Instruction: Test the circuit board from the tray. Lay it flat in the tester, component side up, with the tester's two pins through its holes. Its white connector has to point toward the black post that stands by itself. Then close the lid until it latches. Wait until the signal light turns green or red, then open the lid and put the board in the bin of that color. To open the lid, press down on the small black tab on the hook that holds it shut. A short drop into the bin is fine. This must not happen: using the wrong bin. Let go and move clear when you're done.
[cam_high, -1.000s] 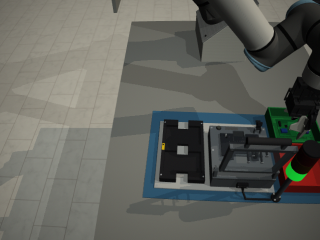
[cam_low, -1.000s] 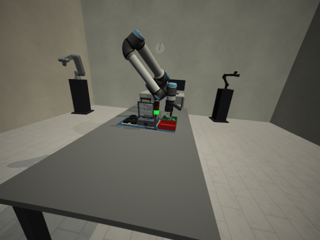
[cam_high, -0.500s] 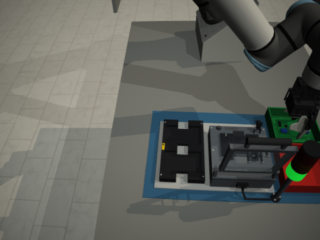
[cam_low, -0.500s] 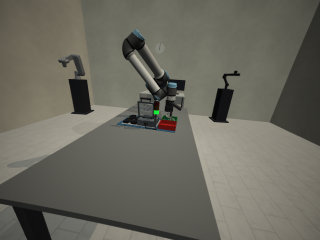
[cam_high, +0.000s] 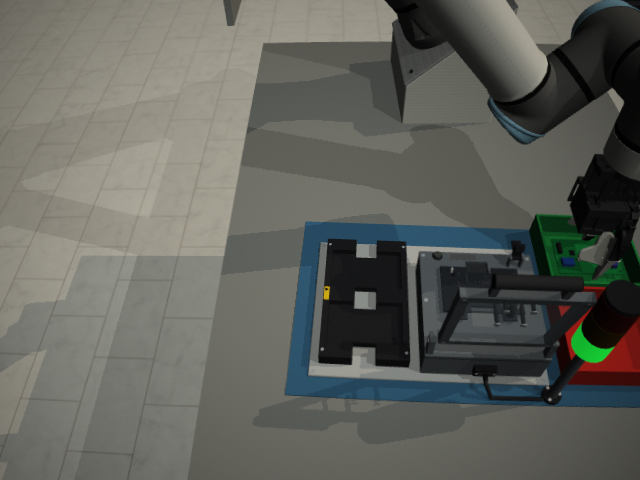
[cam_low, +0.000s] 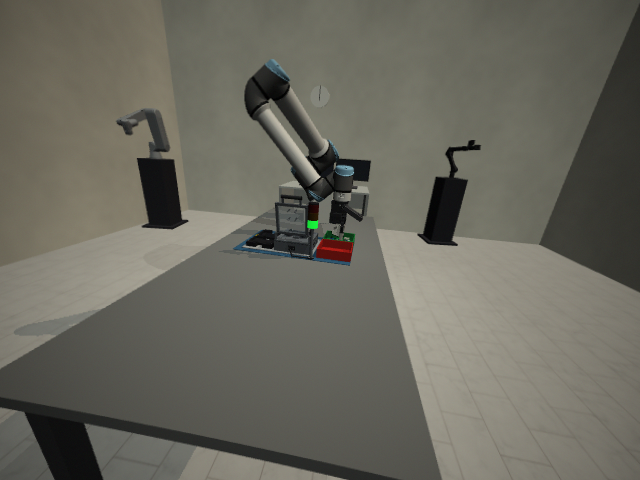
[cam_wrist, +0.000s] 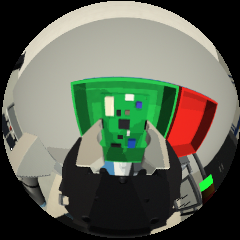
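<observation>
Your hand (cam_high: 595, 264) (cam_low: 340, 236) (cam_wrist: 124, 119) is about half open, its fingers gripping the board (cam_high: 574, 253) (cam_wrist: 115, 131) by opposite edges, component side up, within the green bin (cam_high: 536, 237) (cam_low: 353, 237) (cam_wrist: 74, 100) at the top view's right edge; you can't tell whether it touches the bottom. The red bin (cam_high: 594, 379) (cam_low: 334, 254) (cam_wrist: 197, 115) sits just below it there. Your light (cam_high: 591, 343) (cam_low: 312, 224) (cam_wrist: 206, 182) glows green, and the tester's lid (cam_high: 532, 297) (cam_low: 277, 219) stands open.

arm (cam_high: 496, 51) (cam_low: 284, 147): elbow raised, forearm slanting down | hand (cam_high: 602, 262) (cam_low: 338, 236) (cam_wrist: 124, 119): pointing down, fingers part-closed in a grip
</observation>
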